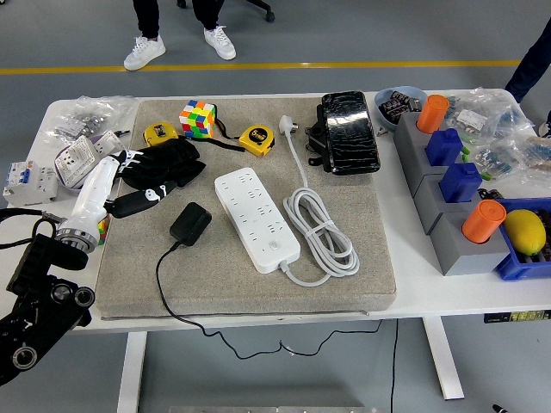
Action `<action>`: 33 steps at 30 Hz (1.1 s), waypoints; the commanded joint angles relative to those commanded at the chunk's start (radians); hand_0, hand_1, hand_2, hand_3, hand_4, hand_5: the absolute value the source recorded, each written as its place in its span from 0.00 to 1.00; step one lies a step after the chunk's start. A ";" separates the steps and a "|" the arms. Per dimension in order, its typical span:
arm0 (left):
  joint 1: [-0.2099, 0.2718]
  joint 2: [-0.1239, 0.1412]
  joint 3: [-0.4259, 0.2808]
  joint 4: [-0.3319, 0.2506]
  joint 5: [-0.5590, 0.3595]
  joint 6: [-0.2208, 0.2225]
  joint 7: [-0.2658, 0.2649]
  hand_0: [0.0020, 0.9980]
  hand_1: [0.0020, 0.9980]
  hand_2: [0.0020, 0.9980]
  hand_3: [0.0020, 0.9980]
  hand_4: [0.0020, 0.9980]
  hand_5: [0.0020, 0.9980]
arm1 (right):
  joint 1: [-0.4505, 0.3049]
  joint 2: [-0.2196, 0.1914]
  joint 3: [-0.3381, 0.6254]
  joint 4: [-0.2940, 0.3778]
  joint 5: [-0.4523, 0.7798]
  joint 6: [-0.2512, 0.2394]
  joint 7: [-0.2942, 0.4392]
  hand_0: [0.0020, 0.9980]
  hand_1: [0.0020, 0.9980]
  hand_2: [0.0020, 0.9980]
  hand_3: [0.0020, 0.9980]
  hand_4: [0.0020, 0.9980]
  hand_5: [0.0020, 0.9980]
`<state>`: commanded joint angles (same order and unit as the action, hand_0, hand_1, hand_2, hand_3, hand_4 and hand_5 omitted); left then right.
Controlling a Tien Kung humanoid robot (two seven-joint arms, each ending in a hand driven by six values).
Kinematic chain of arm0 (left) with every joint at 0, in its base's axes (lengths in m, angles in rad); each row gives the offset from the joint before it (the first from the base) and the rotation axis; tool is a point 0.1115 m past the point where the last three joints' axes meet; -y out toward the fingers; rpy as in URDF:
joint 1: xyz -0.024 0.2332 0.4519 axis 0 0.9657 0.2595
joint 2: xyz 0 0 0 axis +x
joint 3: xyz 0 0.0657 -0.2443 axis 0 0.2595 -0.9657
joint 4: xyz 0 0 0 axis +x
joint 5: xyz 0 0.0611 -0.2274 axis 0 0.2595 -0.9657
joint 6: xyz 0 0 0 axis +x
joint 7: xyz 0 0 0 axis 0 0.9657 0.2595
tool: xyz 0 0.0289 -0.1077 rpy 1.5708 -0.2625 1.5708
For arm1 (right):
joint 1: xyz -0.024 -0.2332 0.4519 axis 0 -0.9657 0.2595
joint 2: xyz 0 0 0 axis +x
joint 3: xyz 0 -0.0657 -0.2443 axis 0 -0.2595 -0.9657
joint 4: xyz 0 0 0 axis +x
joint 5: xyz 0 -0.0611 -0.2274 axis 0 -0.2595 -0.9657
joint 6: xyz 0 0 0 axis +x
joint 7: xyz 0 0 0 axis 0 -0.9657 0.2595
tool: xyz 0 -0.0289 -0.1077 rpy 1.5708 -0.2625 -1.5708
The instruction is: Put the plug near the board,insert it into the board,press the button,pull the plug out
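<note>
1. Rubik's cube, two tape measures, black case behind power strip.
2. Black plug adapter left of strip, apart.
3. Left hand resting flat, fingers relaxed, grasping nothing.

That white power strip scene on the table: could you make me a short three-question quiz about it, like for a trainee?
1. True or false: the black plug adapter is already inserted in the white power strip.
2. Which lies nearest the power strip's far end?
A. the yellow tape measure
B. the lemon
C. the Rubik's cube
3. Fill in: the power strip's own white cable lies coiled on its ____ side in the picture.

Key:
1. False; the adapter lies on the grey mat beside the strip.
2. A.
3. Right.

The left hand, with black fingers, rests on the mat; the right hand is out of view.
</note>
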<state>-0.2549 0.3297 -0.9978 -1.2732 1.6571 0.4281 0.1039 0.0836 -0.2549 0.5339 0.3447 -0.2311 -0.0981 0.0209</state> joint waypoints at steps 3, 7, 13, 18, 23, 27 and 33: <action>-0.001 -0.001 0.012 0.004 0.011 0.000 0.007 0.73 0.71 0.71 0.75 1.00 0.56 | 0.000 0.000 0.000 0.000 0.001 0.000 0.000 0.57 0.65 0.63 0.54 0.93 0.50; -0.005 -0.002 0.033 0.010 0.040 -0.001 0.038 0.73 0.71 0.71 0.75 1.00 0.57 | -0.001 0.000 0.000 0.000 0.001 0.000 0.000 0.57 0.65 0.63 0.54 0.93 0.50; -0.005 -0.008 0.059 0.009 0.059 -0.012 0.079 0.74 0.73 0.72 0.76 1.00 0.60 | -0.006 0.001 0.004 -0.001 0.001 0.000 0.000 0.57 0.65 0.63 0.54 0.93 0.50; -0.004 -0.013 0.081 0.010 0.065 -0.010 0.087 0.74 0.73 0.72 0.76 1.00 0.60 | -0.010 0.004 0.007 0.000 0.000 0.000 0.001 0.57 0.65 0.63 0.54 0.93 0.50; -0.011 -0.016 0.114 0.008 0.067 -0.006 0.086 0.74 0.73 0.72 0.76 1.00 0.61 | -0.008 0.005 0.006 0.000 0.001 0.001 0.000 0.57 0.65 0.63 0.54 0.93 0.50; -0.013 -0.017 0.131 0.010 0.082 -0.002 0.087 0.74 0.72 0.71 0.76 1.00 0.62 | -0.010 0.003 0.010 0.000 0.000 -0.001 0.001 0.57 0.65 0.63 0.54 0.93 0.49; -0.018 -0.015 0.166 0.016 0.106 -0.006 0.105 0.73 0.71 0.70 0.75 1.00 0.61 | -0.015 0.005 0.008 -0.001 0.001 -0.001 0.000 0.57 0.65 0.63 0.54 0.93 0.49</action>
<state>-0.2731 0.3151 -0.8314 -1.2576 1.7627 0.4224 0.2087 0.0686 -0.2495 0.5421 0.3440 -0.2298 -0.0988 0.0213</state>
